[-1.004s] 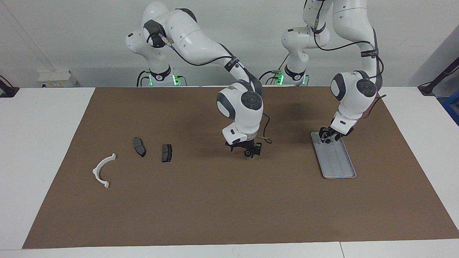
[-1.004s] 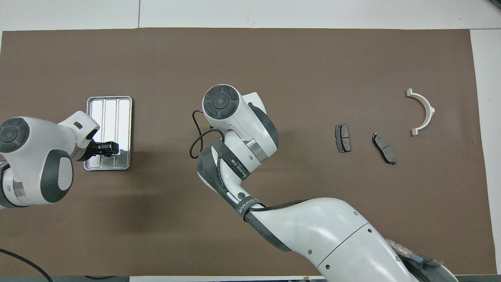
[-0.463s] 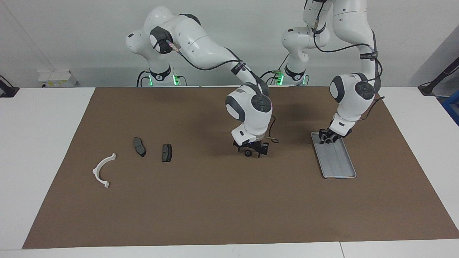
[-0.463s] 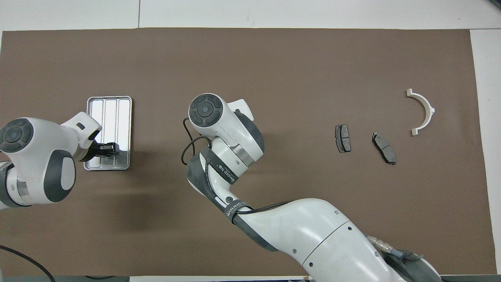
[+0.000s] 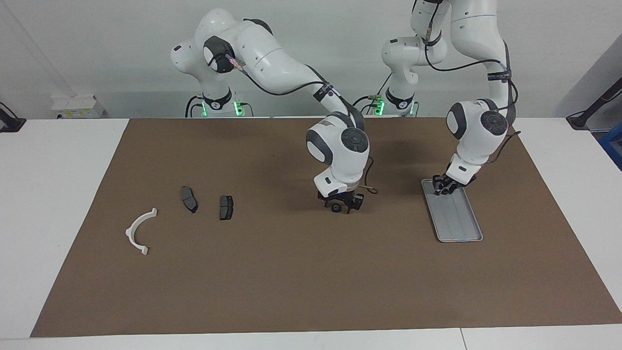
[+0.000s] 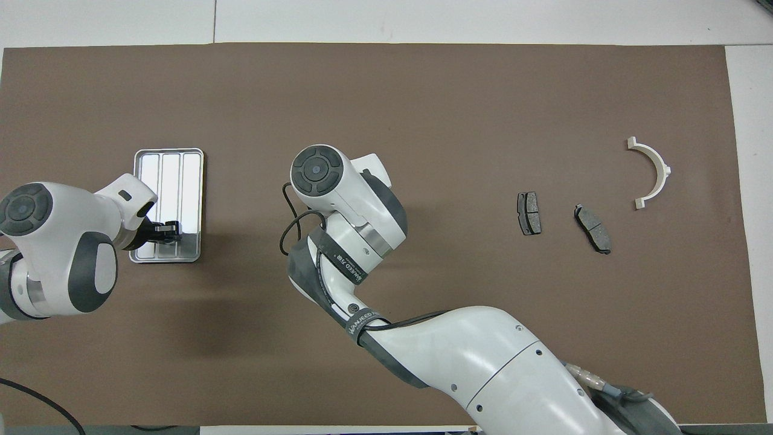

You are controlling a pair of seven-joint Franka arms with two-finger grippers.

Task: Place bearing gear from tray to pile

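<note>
The bearing gear (image 5: 335, 209), a small dark round part, lies on the brown mat mid-table, well apart from both tray and pile. My right gripper (image 5: 341, 206) is low over the mat with the gear at its tips; in the overhead view its own wrist hides both. The silver ridged tray (image 5: 459, 223) (image 6: 171, 175) lies toward the left arm's end. My left gripper (image 5: 441, 188) (image 6: 169, 229) is down at the tray's end nearer to the robots. The pile lies toward the right arm's end: a white half-ring bracket (image 5: 130, 232) (image 6: 661, 166) and two dark brake pads (image 5: 189, 199) (image 5: 226, 207).
The brown mat (image 5: 291, 282) covers most of the white table. The right arm's forearm stretches over the mat's middle in the overhead view, with a loose black cable loop (image 6: 290, 226) at its wrist. Bare mat separates the gear from the pile.
The right arm swung a little toward the left arm's end and settled lower over the gear, which stayed put. The left gripper sank a little at the tray's end nearer to the robots.
</note>
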